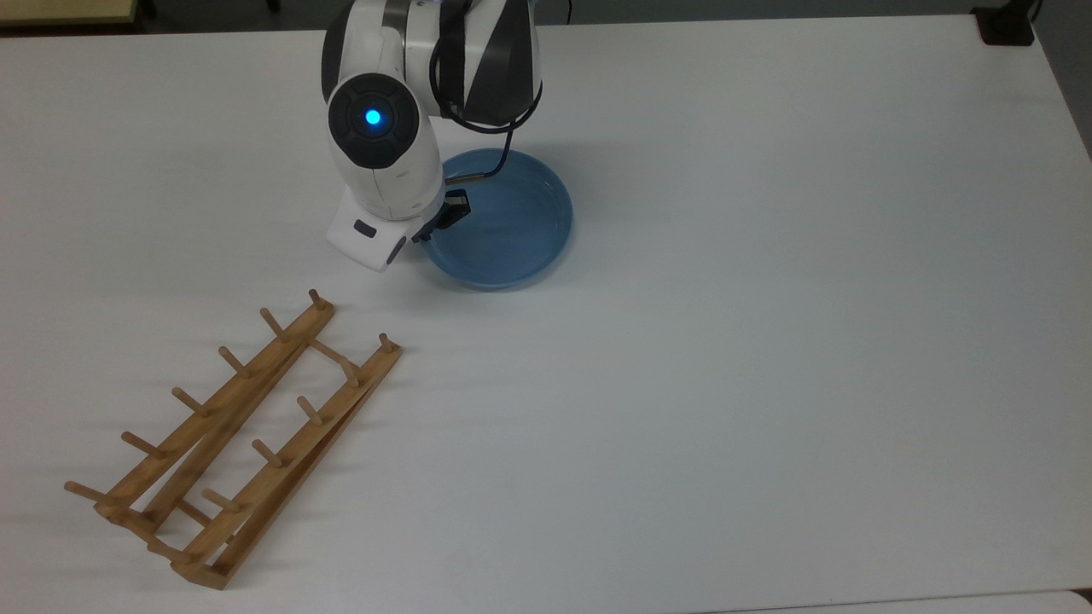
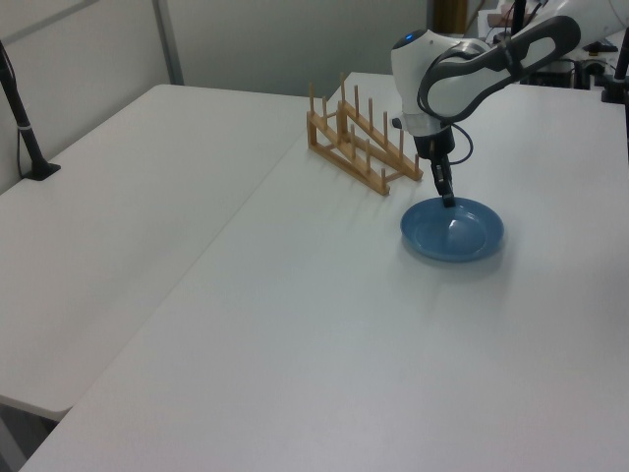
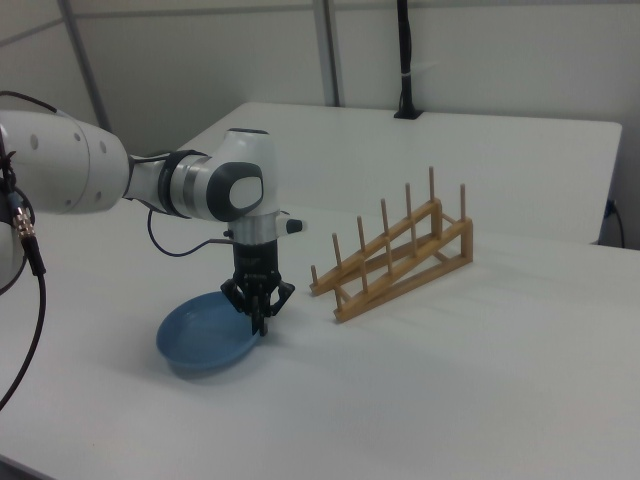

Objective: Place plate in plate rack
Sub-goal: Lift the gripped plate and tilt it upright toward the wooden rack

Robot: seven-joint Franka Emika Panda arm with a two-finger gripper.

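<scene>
The blue plate (image 1: 503, 222) lies on the white tabletop (image 1: 768, 298), and in the right view its edge farthest from the arm's hand seems to sit a little off the surface, so it looks slightly tipped. The hand (image 3: 259, 318) points straight down at the plate's rim on the side facing the plate rack (image 1: 235, 443); in the right view its two dark fingers (image 3: 258, 300) come together to a narrow point right at that rim, pinched onto the plate's edge. In the top view the hand (image 1: 444, 220) meets the plate at the top view's left edge of the dish, half tucked under the arm's white wrist. In the left view the hand (image 2: 447, 197) touches the far rim of the plate (image 2: 452, 231), with the rack (image 2: 362, 138) just behind it and a little toward the left view's left. The wooden rack stands apart from the plate, unloaded, its two rows of upright pegs bare; in the top view it runs diagonally across the lower left of the tabletop, and in the right view the rack (image 3: 395, 260) sits just beside the hand on the right view's right, without touching the plate (image 3: 205, 335).
</scene>
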